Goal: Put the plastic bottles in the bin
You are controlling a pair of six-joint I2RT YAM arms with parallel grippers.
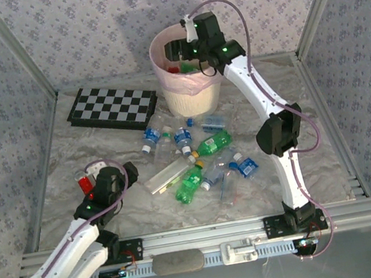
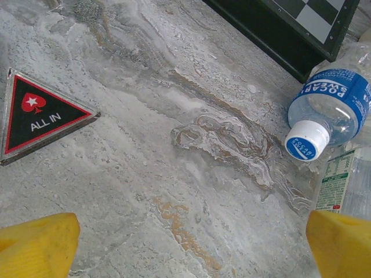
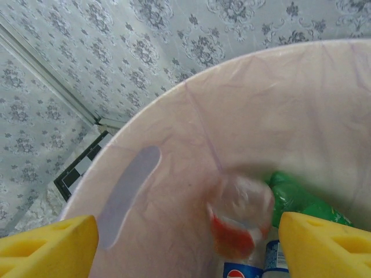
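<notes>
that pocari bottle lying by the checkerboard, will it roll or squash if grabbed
The pocari bottle lies on its side and is round, so a nudge would likely roll it. It looks clear and empty, so it is probably light, and its see-through plastic walls may dent under a squeeze.

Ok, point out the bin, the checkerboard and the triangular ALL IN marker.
bin (image 1: 192,101), top external view, cream outer wall.
checkerboard (image 1: 113,107), top external view, middle squares.
ALL IN marker (image 2: 45,113), left wrist view, black centre.
</notes>
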